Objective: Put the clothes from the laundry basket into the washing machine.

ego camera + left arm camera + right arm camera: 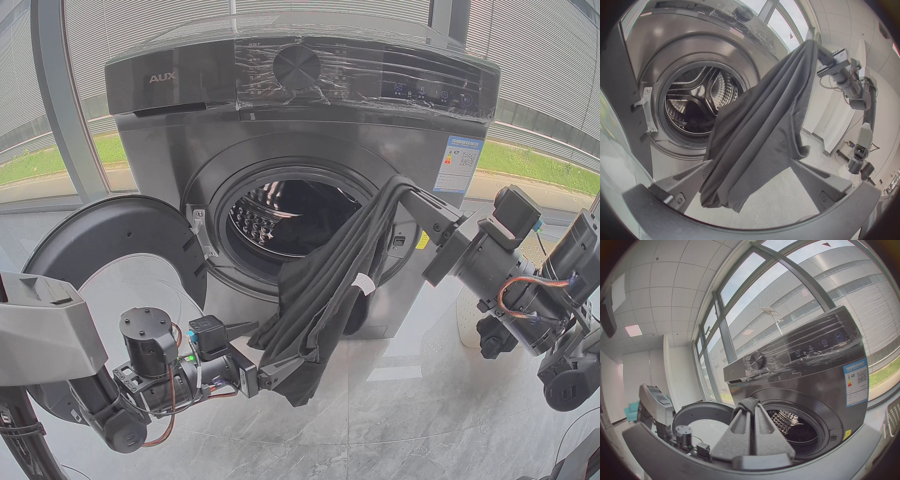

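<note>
The right fingers (431, 209) are clenched on the top of a dark garment (325, 287), which hangs before the washer's (300, 137) open mouth. Its lower part drapes between the left fingers (284, 369), which are spread. Dark cloth (693, 124) lies in the drum (720, 87).

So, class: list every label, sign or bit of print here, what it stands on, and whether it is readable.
Brand lettering, washing machine top panel: readable short capitals, a brand name, left unquoted.
Blue label, machine front: too small.
Control panel symbols: too small.
Yellow sticker by the drum opening: too small.
White tag on the black garment: blank or unreadable.
</note>
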